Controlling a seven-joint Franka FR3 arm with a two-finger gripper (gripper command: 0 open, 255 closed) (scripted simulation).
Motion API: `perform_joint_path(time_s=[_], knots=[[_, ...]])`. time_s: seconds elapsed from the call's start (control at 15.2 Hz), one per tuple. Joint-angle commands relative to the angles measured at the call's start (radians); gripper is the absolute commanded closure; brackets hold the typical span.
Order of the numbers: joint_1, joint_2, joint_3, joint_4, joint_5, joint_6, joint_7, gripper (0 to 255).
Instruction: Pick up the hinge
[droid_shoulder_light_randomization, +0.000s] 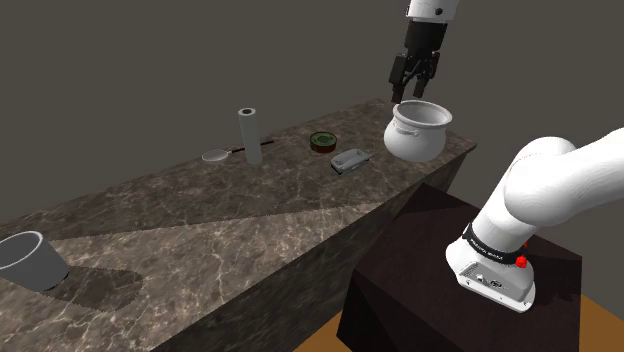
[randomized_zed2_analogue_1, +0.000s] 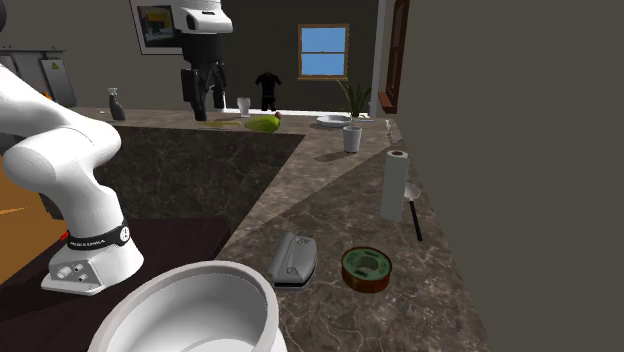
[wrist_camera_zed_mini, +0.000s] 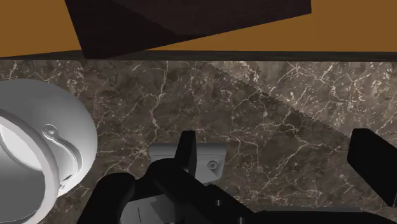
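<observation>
- While the gripper (droid_shoulder_light_randomization: 412, 86) hangs in the air above the white pot (droid_shoulder_light_randomization: 418, 131), its two black fingers (wrist_camera_zed_mini: 186, 149) stand spread wide apart and clasp nothing.
- In the shoulder view the gripper is just over the pot's rim, clear of it, on the side nearer the hinge (droid_shoulder_light_randomization: 351, 160).
- The hinge, a flat grey piece, lies on the dark marble counter (droid_shoulder_light_randomization: 200, 230) near the pot, to the pot's left in the shoulder view, and does not touch it.
- In the second exterior view the hinge (randomized_zed2_analogue_1: 293, 258) lies just past the pot's (randomized_zed2_analogue_1: 190, 310) rim, on the pot's right.
- In the wrist view the hinge (wrist_camera_zed_mini: 213, 159) lies beside the pot (wrist_camera_zed_mini: 38, 146), with bare marble between the two; one finger covers part of it, and a round hole shows in the part left in sight.
- A round green tin (droid_shoulder_light_randomization: 322, 141) sits farther from the pot than the hinge does, close to the hinge but apart from it.
- Farther again from the pot stands an upright white paper roll (droid_shoulder_light_randomization: 250, 135), with a grey spoon (droid_shoulder_light_randomization: 215, 154) lying by its foot.
- A grey cup (droid_shoulder_light_randomization: 30, 260) stands well away from the pot, at the counter's far end.
- The dark stand (droid_shoulder_light_randomization: 430, 270) is below the pot in the shoulder view and carries the base of the white arm (droid_shoulder_light_randomization: 560, 190).
</observation>
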Motion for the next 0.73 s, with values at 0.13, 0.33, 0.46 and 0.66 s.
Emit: perform_joint_path(time_s=[0.13,0.33,0.46,0.66], knots=[[0.005,0.026,-0.035,-0.034,-0.025,0.041,-0.083,0],[0.013,0.079,-0.087,-0.073,-0.061,0.106,-0.204,0],[0.018,0.123,-0.121,-0.091,-0.084,0.153,-0.285,0],[0.025,0.203,-0.169,-0.107,-0.115,0.225,-0.404,0]])
